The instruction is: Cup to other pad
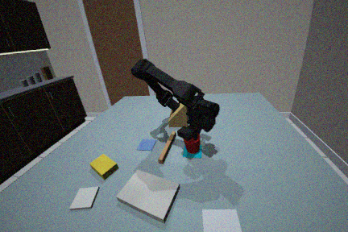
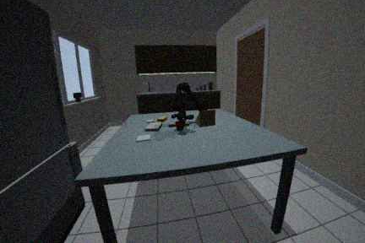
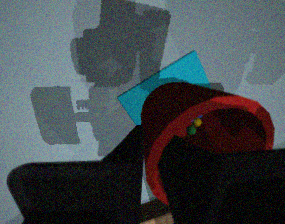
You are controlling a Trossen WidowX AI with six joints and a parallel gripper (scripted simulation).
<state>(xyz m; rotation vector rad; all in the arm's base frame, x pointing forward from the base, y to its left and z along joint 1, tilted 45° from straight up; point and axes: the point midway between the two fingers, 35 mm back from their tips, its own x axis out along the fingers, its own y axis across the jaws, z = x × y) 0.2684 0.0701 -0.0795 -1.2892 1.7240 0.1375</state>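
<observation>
The red cup (image 1: pixel 192 145) (image 2: pixel 180 126) (image 3: pixel 168 105) stands nearly upright over the cyan pad (image 1: pixel 197 155) (image 3: pixel 190 64). Its base covers part of the pad in the top view; whether it touches the pad I cannot tell. My gripper (image 1: pixel 189 134) (image 3: pixel 146 130) is shut on the cup's wall, with one finger inside the cup and one outside. Several small marbles (image 3: pixel 195 126) lie inside the cup, among them a yellow one and a green one. The blue pad (image 1: pixel 147 144) lies to the left in the top view, with nothing on it.
A wooden bar (image 1: pixel 167 148) lies between the pads. A tan block (image 1: pixel 178 120) (image 2: pixel 207 118) stands behind the arm in the top view. A yellow block (image 1: pixel 104 165), a large pale slab (image 1: pixel 149 194) and two white tiles (image 1: pixel 84 197) (image 1: pixel 221 220) lie nearer that camera.
</observation>
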